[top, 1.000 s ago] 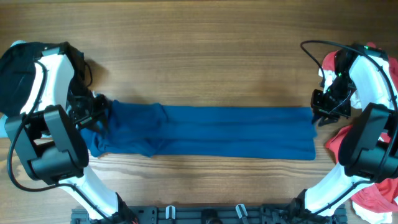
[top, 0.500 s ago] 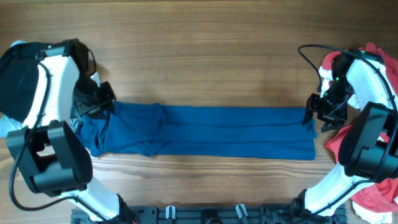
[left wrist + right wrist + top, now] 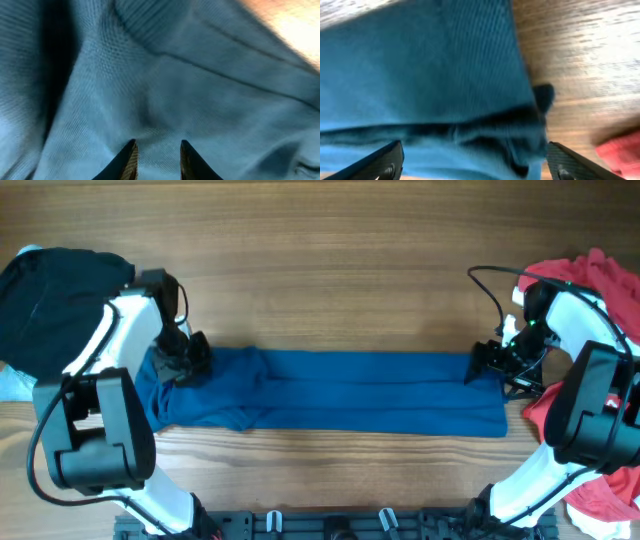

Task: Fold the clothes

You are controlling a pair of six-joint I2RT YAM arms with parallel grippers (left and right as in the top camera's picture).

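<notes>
The clothes in play are a dark blue T-shirt (image 3: 340, 392) lying as a long flat strip across the table. My left gripper (image 3: 190, 360) hovers over its rumpled left end. In the left wrist view that gripper (image 3: 157, 160) has its fingertips a narrow gap apart, with blue cloth (image 3: 160, 75) showing flat between them and nothing visibly pinched. My right gripper (image 3: 480, 368) is at the strip's right end. In the right wrist view it (image 3: 475, 162) stands wide open, straddling the shirt's corner (image 3: 470, 90) without holding it.
A black garment (image 3: 50, 300) lies at the far left behind the left arm, with a pale blue scrap (image 3: 10, 385) at the left edge. Red clothes (image 3: 600, 275) are piled at the right edge and the right front corner (image 3: 600, 490). Bare wood (image 3: 330, 270) lies behind the shirt.
My left gripper has moved right, from the shirt's left edge onto its left end. My right gripper has come down over the right end, opened wide and shifted slightly left.
</notes>
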